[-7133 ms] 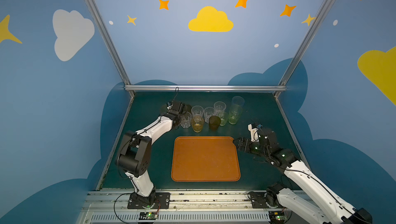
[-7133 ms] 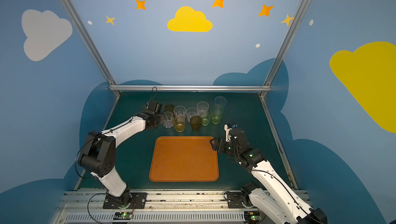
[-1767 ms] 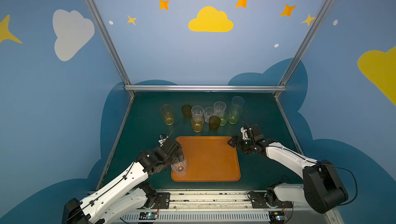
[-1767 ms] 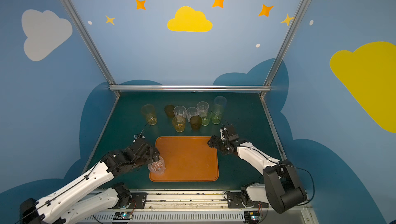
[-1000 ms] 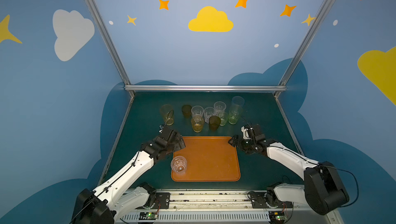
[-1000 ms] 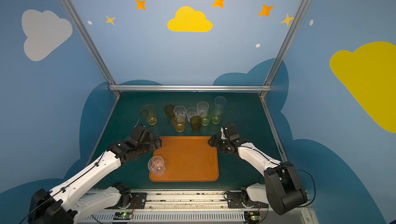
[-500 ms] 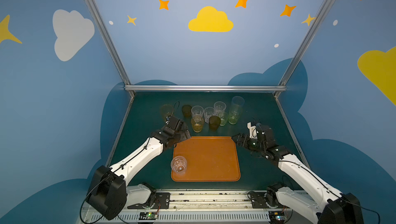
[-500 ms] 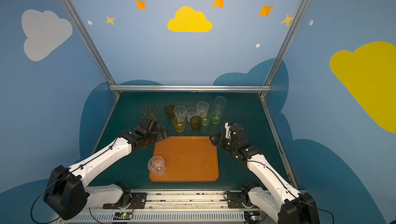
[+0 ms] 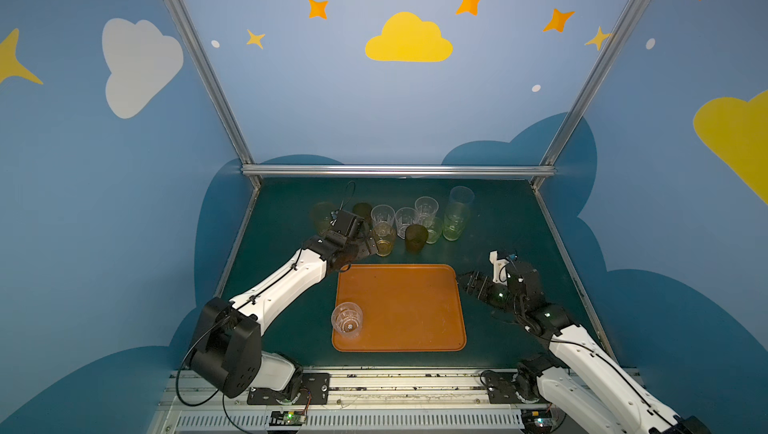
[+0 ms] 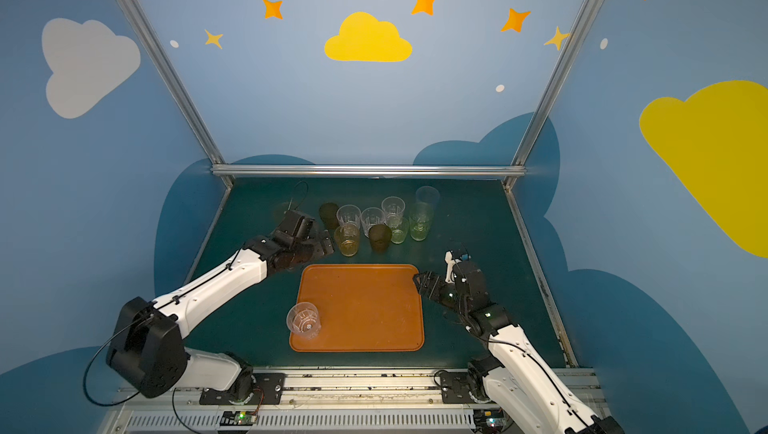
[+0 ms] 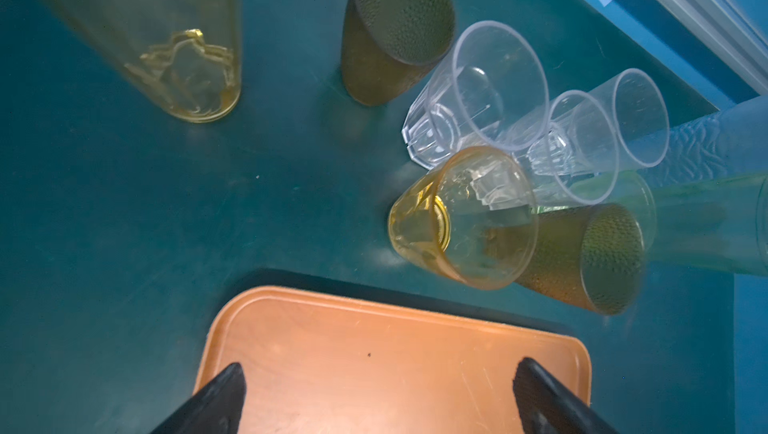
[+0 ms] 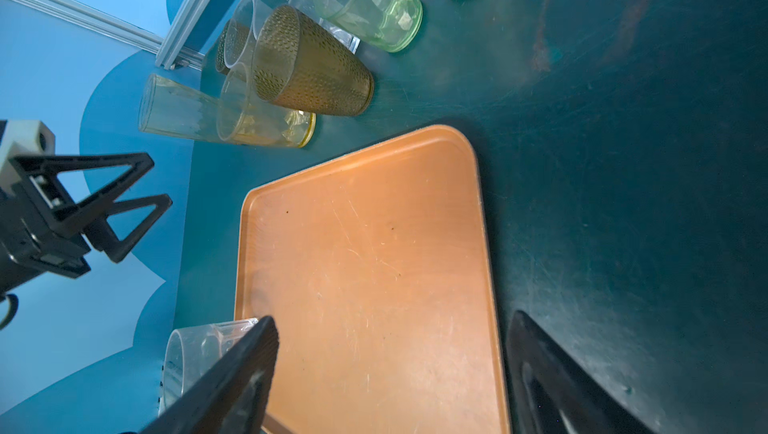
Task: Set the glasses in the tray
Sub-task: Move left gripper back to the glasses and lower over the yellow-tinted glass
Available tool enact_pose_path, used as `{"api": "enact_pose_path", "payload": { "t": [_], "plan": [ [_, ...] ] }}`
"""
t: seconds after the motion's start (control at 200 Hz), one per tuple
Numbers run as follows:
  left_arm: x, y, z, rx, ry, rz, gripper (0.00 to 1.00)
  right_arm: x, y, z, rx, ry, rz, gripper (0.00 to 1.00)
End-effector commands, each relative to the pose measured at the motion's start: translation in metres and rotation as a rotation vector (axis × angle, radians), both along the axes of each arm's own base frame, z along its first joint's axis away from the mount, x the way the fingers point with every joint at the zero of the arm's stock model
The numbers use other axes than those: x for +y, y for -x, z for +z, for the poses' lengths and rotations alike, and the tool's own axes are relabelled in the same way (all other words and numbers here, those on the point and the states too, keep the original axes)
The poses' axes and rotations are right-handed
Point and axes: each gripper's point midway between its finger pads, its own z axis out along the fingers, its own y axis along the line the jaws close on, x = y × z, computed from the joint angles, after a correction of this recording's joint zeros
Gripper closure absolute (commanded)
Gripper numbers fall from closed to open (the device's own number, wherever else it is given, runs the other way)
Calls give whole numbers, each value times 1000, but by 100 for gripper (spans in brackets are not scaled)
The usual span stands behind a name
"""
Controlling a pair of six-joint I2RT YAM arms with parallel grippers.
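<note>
Both top views have the clear faceted glass point(image 9: 347, 320) standing upright, mouth up, in the near-left corner of the tray point(image 9: 407, 307), orange-brown and lying long side left to right. Jaws wide and empty, the left gripper point(image 11: 378, 369) has let it go and swung to the tray's far-left corner beside the amber glass point(image 9: 383, 239). The right gripper point(image 12: 392, 317) gapes empty by the far-right corner.

tray point(image 9: 409, 303) mostly open; clear glass point(image 9: 347, 320) blocks its near-left corner.
</note>
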Motion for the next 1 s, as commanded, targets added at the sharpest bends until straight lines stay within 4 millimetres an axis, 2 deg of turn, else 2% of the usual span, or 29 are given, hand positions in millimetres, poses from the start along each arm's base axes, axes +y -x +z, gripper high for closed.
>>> {"api": "enact_pose_path", "payload": {
  "t": [0.0,0.245,0.611,0.691,0.816,0.941,0.991],
  "plan": [
    [-5,-7,-1,5,0,-21,0,1,0,5,-7,-30,-8,14],
    [-15,-18,-5,-1,9,-51,3,-3,1,4,11,-26,-36,14],
    [-22,-36,-7,-9,-17,-70,43,-8,1,-3,43,0,-60,14],
    [-22,-40,-10,0,-31,-66,58,-8,1,-1,36,2,-61,14],
    [-22,-47,-12,9,-49,-59,57,-9,1,-1,36,6,-59,14],
    [-23,-53,-17,19,-54,-56,61,-9,1,-2,36,9,-57,14],
    [-24,-56,-19,26,-55,-57,65,-8,1,-1,35,7,-49,14]
  ]
}}
